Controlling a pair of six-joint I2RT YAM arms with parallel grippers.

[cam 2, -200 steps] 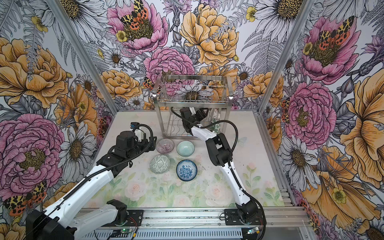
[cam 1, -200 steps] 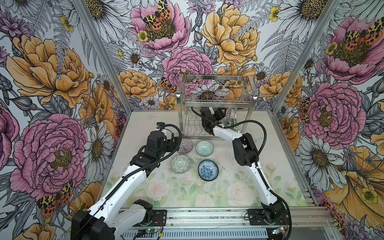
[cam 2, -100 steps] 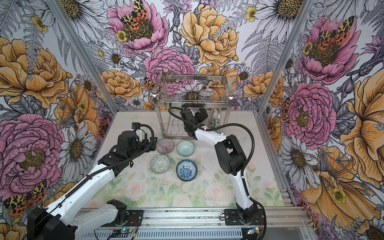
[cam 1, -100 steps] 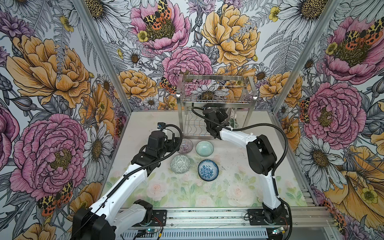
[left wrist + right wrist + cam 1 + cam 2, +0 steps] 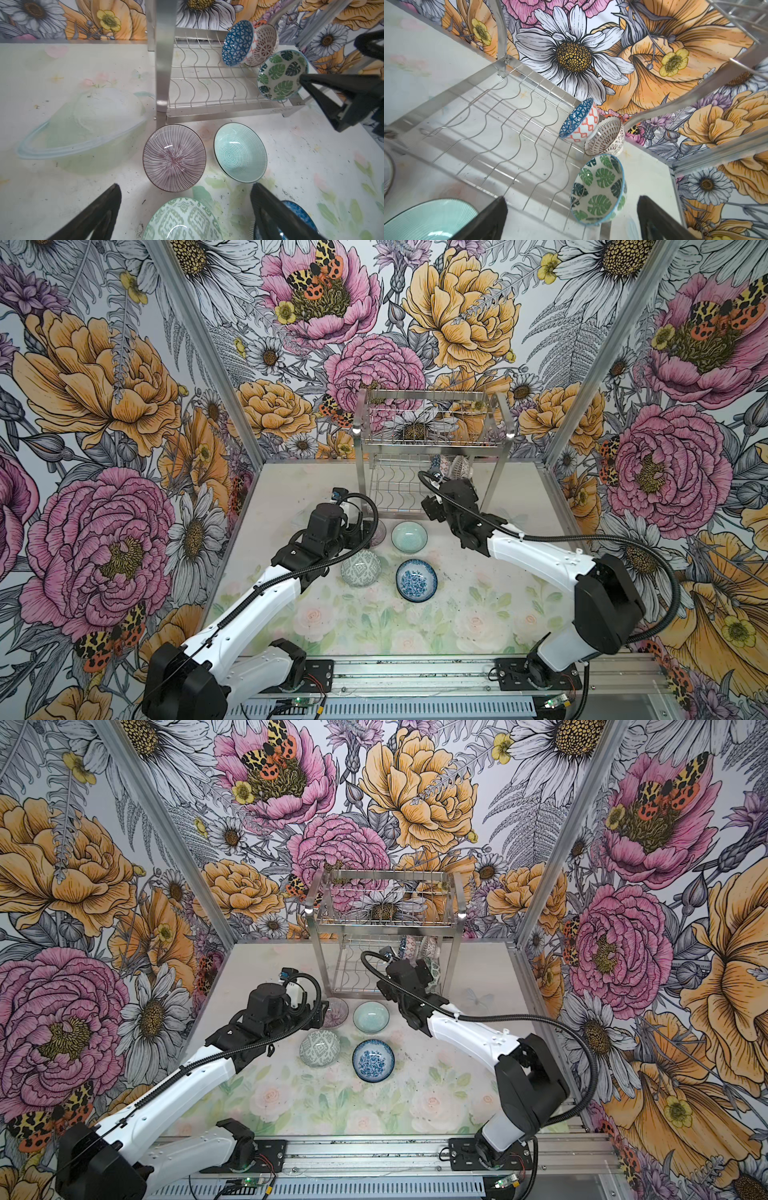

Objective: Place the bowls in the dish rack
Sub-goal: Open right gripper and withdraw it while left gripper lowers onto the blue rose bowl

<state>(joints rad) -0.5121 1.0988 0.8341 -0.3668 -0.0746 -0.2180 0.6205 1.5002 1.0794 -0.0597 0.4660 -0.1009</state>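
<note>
The dish rack (image 5: 432,439) (image 5: 384,915) stands at the back of the table. On its lower tier (image 5: 508,128) three bowls stand on edge: blue geometric (image 5: 579,122) (image 5: 236,42), brown-patterned (image 5: 607,137) (image 5: 265,46) and green leaf (image 5: 600,187) (image 5: 282,74). My right gripper (image 5: 572,200) (image 5: 434,499) is open just in front of the leaf bowl, apart from it. On the table lie the purple-lined (image 5: 174,158), celadon (image 5: 240,152) (image 5: 409,536), grey-green (image 5: 182,220) (image 5: 360,568) and blue floral (image 5: 416,580) bowls. My left gripper (image 5: 186,187) (image 5: 365,526) hangs open and empty over the purple-lined and grey-green bowls.
The rack's near left leg (image 5: 164,62) stands just behind the purple-lined bowl. Its top basket (image 5: 430,414) holds nothing. Flowered walls close in the table on three sides. A metal rail (image 5: 415,672) with both arm bases runs along the front edge.
My right gripper has drawn back out of the rack's lower tier toward the front, leaving the leaf bowl standing there. The left arm has hardly moved.
</note>
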